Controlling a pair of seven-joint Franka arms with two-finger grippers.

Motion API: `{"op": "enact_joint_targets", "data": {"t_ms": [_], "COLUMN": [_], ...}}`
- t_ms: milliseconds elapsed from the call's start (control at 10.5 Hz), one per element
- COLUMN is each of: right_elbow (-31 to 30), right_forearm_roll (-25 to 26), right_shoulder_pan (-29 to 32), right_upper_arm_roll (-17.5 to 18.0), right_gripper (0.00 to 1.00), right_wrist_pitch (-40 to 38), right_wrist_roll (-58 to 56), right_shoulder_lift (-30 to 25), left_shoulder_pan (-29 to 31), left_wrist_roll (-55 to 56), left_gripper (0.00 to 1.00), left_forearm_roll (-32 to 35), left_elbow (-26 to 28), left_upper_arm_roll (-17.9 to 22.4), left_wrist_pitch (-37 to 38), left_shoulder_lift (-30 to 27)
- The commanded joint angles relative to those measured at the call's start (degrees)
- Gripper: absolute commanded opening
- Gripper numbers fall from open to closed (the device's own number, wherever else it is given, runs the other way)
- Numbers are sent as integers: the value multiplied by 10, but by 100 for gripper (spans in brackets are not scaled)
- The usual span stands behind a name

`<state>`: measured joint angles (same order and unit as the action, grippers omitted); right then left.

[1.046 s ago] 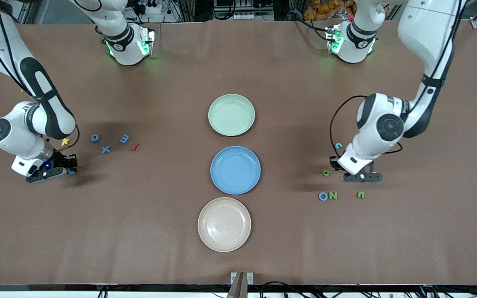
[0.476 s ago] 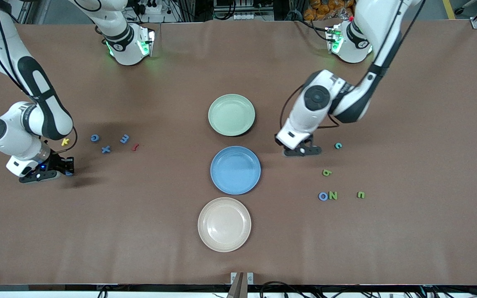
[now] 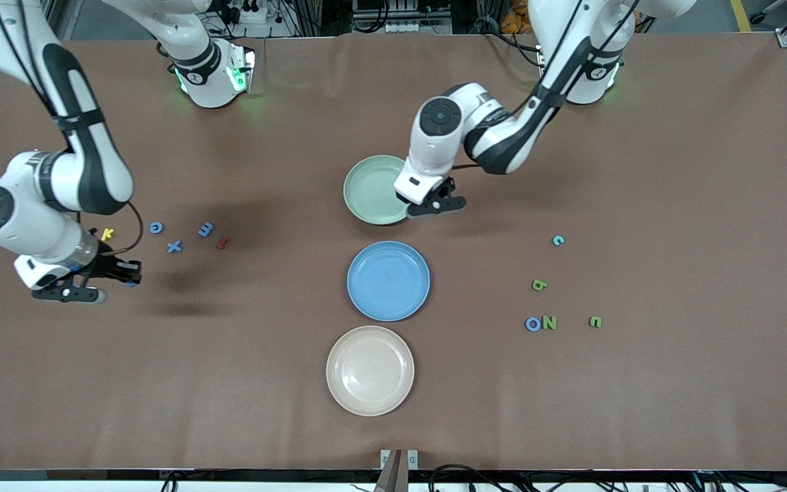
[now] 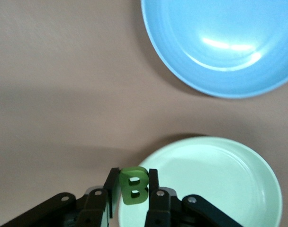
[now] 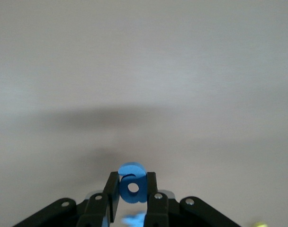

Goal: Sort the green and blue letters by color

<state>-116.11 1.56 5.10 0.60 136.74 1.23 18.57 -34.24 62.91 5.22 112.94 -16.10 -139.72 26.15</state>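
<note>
- Left wrist view: green "B" (image 4: 133,186) is clamped in left gripper (image 4: 133,195) over green plate (image 4: 220,184) rim.
- Blue "a" (image 5: 132,184) is clamped in right gripper (image 5: 132,194) over bare table (image 3: 229,355).
- "O" (image 3: 533,324), "N" (image 3: 549,322) lie touching on the table.

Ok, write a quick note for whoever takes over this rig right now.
Left gripper: shut on a green letter B, over the rim of the green plate.
Right gripper: shut on a blue letter, up in the air at the right arm's end of the table.
Done: nothing lies in the plates yet.
Left: drop both held letters, then sort the loose blue letters and green letters lying near each end.
</note>
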Motion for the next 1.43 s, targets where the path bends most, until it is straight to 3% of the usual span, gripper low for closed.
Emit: {"op": "enact_joint_targets", "data": {"t_ms": [0,190,285,571,856,1332], "right_elbow": [-12,-13,-12,6,91,266], "right_forearm_roll": [0,-1,-1,-3,-3,-2], "right_shoulder_pan": [-94,-160,-192,-250,-298,-389], "right_upper_arm_roll": [-3,-3,-3,-2,0,2], "right_gripper": [0,3,3,2,1,0], "right_wrist_pitch": [-42,-52,-57,-58,-57,-54], "right_wrist_roll": [159,273,314,398,467,579], "right_shoulder_lift": [-40,-42,-42,-35,4,157], "left_shoulder_pan": [-44,-54,-61,-56,18,187], "left_wrist_roll": [83,103,106,108,83,-223], "left_gripper": [0,32,40,100,100,100], "left_forearm_roll": [5,5,5,6,14,14], "left_elbow": [-54,-84,-97,-104,-99,-104], "left_upper_arm_roll": [5,4,4,5,12,12], "left_wrist_pitch": [4,4,4,4,10,23], "left_shoulder_lift": [36,60,65,65,37,34]}}
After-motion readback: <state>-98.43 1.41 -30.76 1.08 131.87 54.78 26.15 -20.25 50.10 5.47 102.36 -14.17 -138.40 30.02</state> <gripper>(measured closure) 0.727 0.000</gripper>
